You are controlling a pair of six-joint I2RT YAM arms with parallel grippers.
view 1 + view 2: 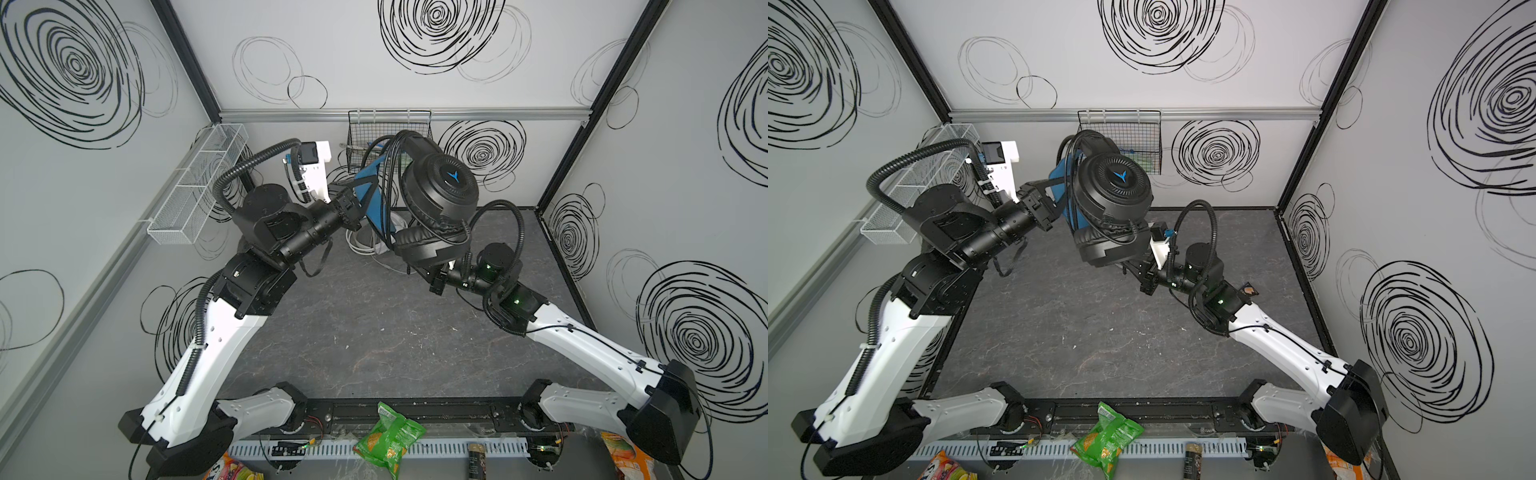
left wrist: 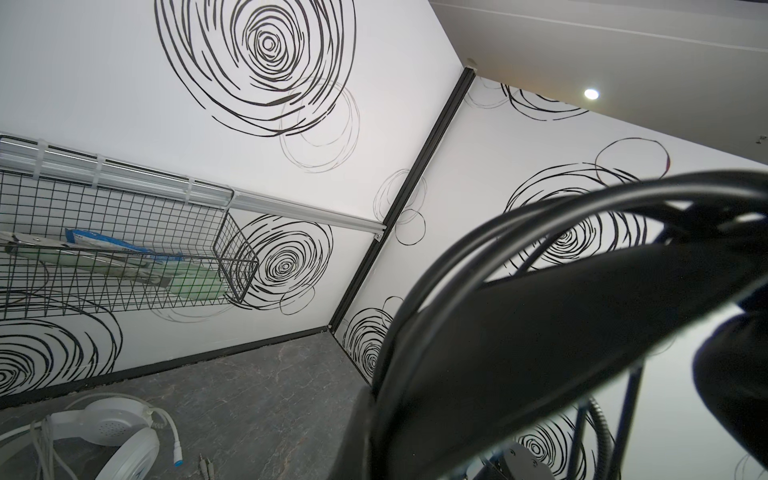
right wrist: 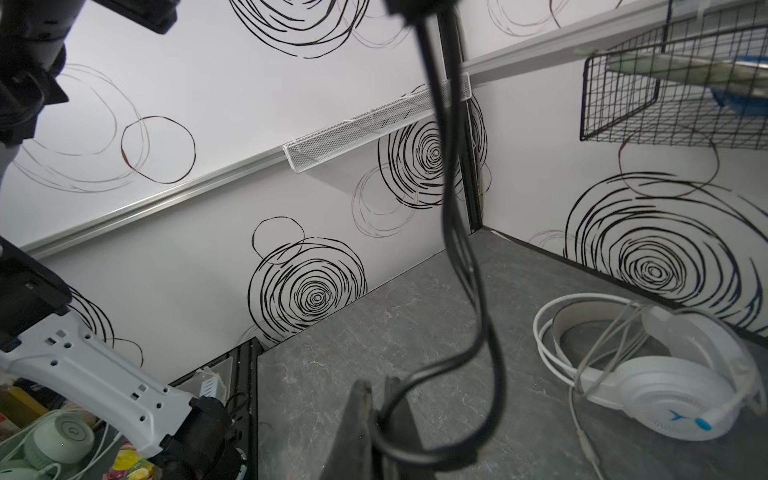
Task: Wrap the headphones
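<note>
Black headphones (image 1: 440, 183) aloft: headband (image 1: 376, 189) tight in left claw (image 1: 365, 201), black cable (image 3: 457, 249) tight in right claw (image 3: 379, 419).

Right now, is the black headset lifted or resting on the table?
Lifted: the black headset hangs clear of the table, gripped by the left pincer.

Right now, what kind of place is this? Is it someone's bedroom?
Probably a robot test booth, not a bedroom: a left arm and a right arm work over a grey table, closed in by white walls with black swirls, with a wire basket hung up.
</note>
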